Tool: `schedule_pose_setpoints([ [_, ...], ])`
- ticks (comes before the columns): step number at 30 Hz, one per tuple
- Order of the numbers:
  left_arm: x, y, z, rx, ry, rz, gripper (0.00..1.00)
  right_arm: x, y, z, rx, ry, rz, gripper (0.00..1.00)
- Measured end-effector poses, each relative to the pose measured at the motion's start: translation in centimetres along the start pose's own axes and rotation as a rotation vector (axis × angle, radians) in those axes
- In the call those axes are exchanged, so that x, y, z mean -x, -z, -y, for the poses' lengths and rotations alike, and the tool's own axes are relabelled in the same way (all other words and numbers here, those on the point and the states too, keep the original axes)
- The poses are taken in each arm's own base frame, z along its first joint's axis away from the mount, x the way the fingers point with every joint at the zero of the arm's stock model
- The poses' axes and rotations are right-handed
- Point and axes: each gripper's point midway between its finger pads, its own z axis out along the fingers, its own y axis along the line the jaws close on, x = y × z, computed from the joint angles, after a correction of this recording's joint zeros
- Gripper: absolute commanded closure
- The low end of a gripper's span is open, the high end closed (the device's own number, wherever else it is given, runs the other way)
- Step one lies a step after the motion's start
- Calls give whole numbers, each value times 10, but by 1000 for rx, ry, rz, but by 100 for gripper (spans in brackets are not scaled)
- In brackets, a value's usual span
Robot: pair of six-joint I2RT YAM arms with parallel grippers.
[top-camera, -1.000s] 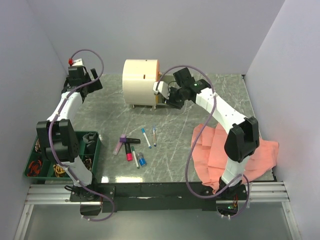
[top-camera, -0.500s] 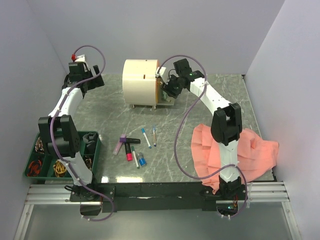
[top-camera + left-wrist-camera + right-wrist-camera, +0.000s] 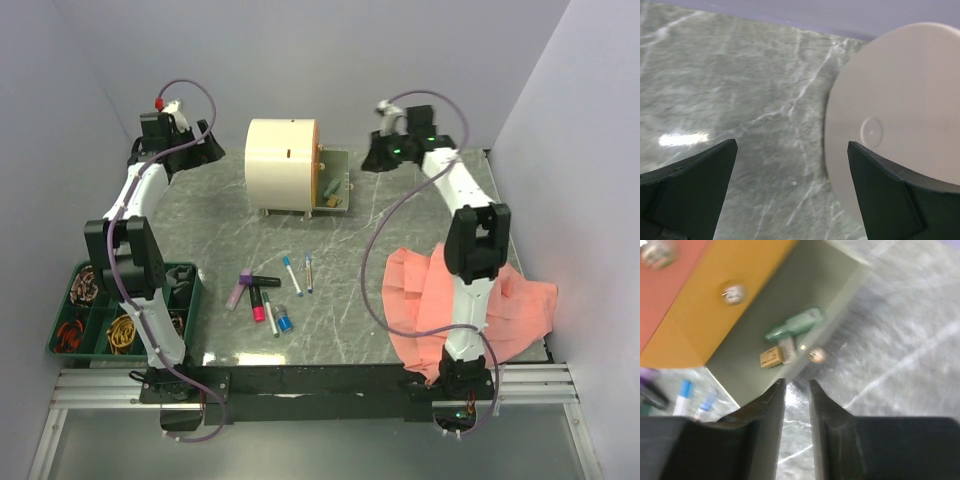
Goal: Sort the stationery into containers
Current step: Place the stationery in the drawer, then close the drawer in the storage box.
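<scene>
The cream drum cabinet (image 3: 281, 164) stands at the back middle. One drawer (image 3: 340, 168) is pulled out to its right, holding a green piece (image 3: 792, 326) and a tan eraser (image 3: 771, 356). My right gripper (image 3: 371, 160) hovers just right of that drawer, empty, its fingers (image 3: 765, 410) a narrow gap apart, off the drawer's knob (image 3: 816, 355). My left gripper (image 3: 207, 148) is wide open and empty beside the cabinet's flat left end (image 3: 900, 125). A purple marker (image 3: 238, 290), a black-and-pink marker (image 3: 260, 300) and white pens with blue caps (image 3: 292, 275) lie on the table in front.
A green compartment tray (image 3: 197, 300) with bands and small parts sits at the front left. The salmon-pink cloth (image 3: 500, 310) lies at the front right under the right arm. An orange drawer front with a knob (image 3: 734, 292) shows beside the open drawer.
The drawer has come out to the right of the cabinet. My right gripper has let go of it and drawn back to the right. My left gripper moved slightly toward the cabinet.
</scene>
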Motion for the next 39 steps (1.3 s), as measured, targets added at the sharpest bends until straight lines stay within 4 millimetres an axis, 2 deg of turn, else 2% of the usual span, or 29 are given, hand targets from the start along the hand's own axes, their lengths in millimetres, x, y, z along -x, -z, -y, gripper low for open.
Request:
schedule_pose_setpoints([
  [1, 0, -3, 3, -19, 8, -9, 1, 1, 6, 11, 9, -81, 27, 76],
  [2, 0, -6, 5, -33, 16, -18, 2, -1, 13, 22, 22, -165, 48, 86],
  [5, -3, -14, 8, -64, 39, -48, 21, -10, 29, 46, 68, -375, 85, 100],
  [6, -5, -16, 8, -70, 46, -59, 40, -11, 32, 48, 89, -433, 94, 100],
  [8, -12, -19, 8, -93, 62, -86, 59, -10, 30, 46, 135, -505, 105, 100],
  [9, -14, -21, 10, -115, 62, -96, 80, -7, 27, 43, 160, -524, 111, 100],
  [11, -19, -23, 14, -152, 71, -118, 99, -5, 17, 33, 208, -552, 111, 100],
  [14, -29, -25, 16, -183, 64, -150, 99, -3, 0, 26, 256, -580, 103, 100],
  [20, -38, -25, 25, -208, 42, -179, 99, -23, -31, 23, 291, -654, 55, 100],
  [31, -44, -28, 38, -229, 1, -195, 99, -31, -40, 29, 288, -692, 42, 100],
  [39, -50, -31, 46, -247, -21, -209, 99, -44, -62, 25, 300, -710, 11, 100],
])
